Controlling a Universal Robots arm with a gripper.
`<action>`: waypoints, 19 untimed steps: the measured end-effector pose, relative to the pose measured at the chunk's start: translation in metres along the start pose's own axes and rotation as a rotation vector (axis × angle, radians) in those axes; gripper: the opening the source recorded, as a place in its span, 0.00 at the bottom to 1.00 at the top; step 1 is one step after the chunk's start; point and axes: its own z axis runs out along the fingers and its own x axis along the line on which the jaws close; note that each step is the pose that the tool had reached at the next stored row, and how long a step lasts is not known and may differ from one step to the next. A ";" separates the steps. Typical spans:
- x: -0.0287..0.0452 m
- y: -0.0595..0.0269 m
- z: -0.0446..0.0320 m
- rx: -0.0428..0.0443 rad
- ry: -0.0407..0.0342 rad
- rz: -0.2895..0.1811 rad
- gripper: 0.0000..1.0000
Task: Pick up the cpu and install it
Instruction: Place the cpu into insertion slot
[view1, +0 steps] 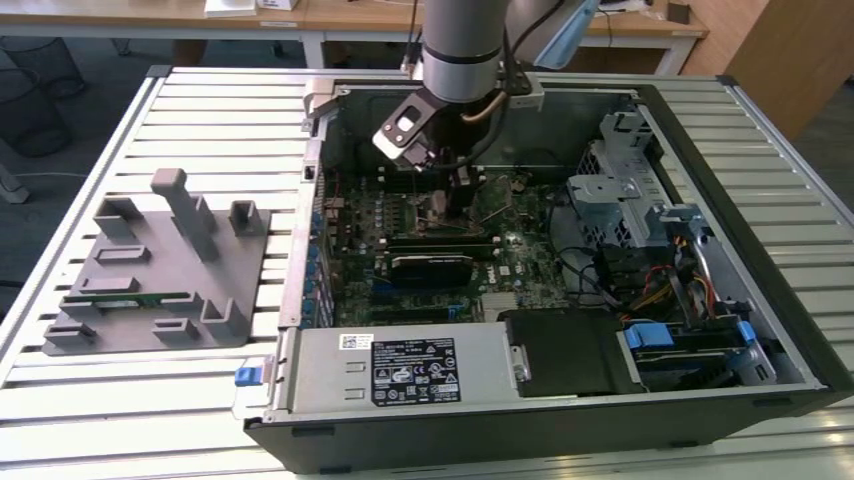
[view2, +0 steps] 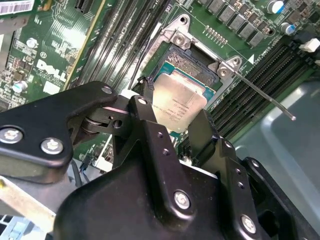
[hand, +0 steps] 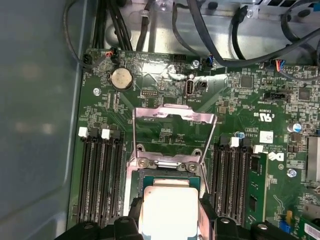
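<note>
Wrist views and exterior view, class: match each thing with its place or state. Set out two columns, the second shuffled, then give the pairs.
Things:
1. cpu
2. socket frame
3. memory stick

Places or states:
A. lying on the grey holder
B. gripped in the hand, over the socket
C. swung up, open

Pairs: 1-B; 2-C; 3-A.

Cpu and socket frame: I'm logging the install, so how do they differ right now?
The cpu is a solid silvery square; the frame is an open metal outline with a cut-out middle. The cpu lies flat over the socket, between the fingers of the gripper; the frame is hinged open beyond it, untouched. Both are bare, shiny metal.
</note>
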 end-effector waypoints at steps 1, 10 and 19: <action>0.0000 -0.0003 0.0009 0.0000 -0.0002 0.004 0.53; 0.0001 -0.0017 0.0068 -0.0002 0.0013 0.011 0.53; 0.0020 -0.0021 0.0093 -0.0001 0.0013 0.013 0.53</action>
